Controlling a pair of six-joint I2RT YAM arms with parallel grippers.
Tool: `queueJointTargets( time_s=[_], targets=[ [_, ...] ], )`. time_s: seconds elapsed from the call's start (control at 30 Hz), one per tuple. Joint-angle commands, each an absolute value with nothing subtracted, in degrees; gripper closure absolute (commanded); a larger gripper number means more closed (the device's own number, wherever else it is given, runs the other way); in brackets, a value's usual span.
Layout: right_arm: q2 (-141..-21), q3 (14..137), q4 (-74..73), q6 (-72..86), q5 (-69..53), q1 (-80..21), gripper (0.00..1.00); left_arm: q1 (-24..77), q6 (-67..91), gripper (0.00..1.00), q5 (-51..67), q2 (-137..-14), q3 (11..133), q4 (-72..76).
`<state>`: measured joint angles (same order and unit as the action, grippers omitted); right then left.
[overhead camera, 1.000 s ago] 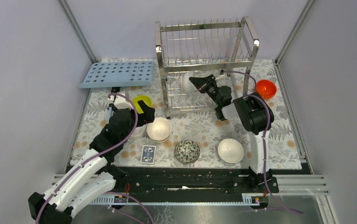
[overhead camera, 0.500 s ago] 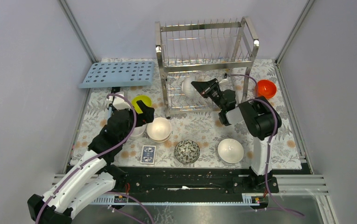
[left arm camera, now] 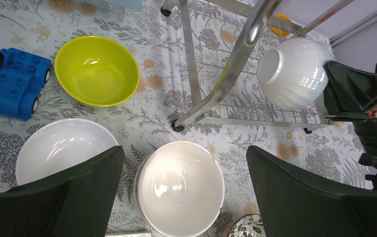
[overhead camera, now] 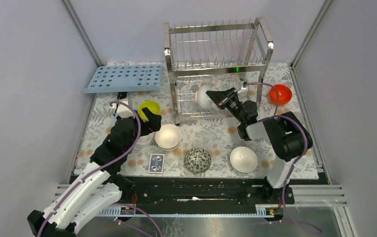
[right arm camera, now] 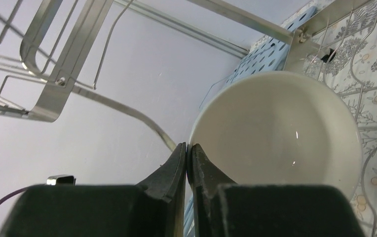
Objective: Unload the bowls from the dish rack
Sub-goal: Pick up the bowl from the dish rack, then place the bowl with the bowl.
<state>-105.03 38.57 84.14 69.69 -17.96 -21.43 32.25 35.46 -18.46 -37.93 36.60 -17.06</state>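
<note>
Right jaws are closed on the rim of the held white bowl (right arm camera: 275,133), wall pinched between them. That bowl is tipped on its side inside the lower tier of the dish rack (overhead camera: 216,49), near the rack's front edge. Can't tell if it touches the wires.

Left jaws are wide open with nothing in them, hovering over the stacked white bowls (left arm camera: 180,187) on the counter (overhead camera: 211,131), just in front of the rack's left front post.

- Yellow-green bowl (left arm camera: 96,70): left of the rack.
- Plain white bowl (left arm camera: 60,148): front-left of the rack, beside the stack.
- Orange-red bowl (overhead camera: 281,93): just right of the rack.
- Speckled bowl (overhead camera: 197,160) and front white bowl (overhead camera: 243,159): further out in front of the rack.
</note>
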Motion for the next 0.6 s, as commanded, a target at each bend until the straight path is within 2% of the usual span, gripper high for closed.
queueJointTargets(
  time_s=[0.0, 0.27, 0.57],
  targets=[
    [-96.62, 36.08, 86.1, 67.07, -20.15, -21.49, 1.0, 32.3, 36.33, 0.01, -18.24, -36.6, 39.18, -17.73],
    [-86.39, 29.88, 75.83, 60.86, -21.47, -21.53, 1.0, 32.28, 38.32, 0.01, -17.96, -35.16, 39.41, -20.63],
    [-71.37, 28.85, 50.13, 45.14, -20.29, -22.15, 1.0, 32.3, 39.98, 0.01, -16.75, -36.11, 40.07, -22.82]
  ],
)
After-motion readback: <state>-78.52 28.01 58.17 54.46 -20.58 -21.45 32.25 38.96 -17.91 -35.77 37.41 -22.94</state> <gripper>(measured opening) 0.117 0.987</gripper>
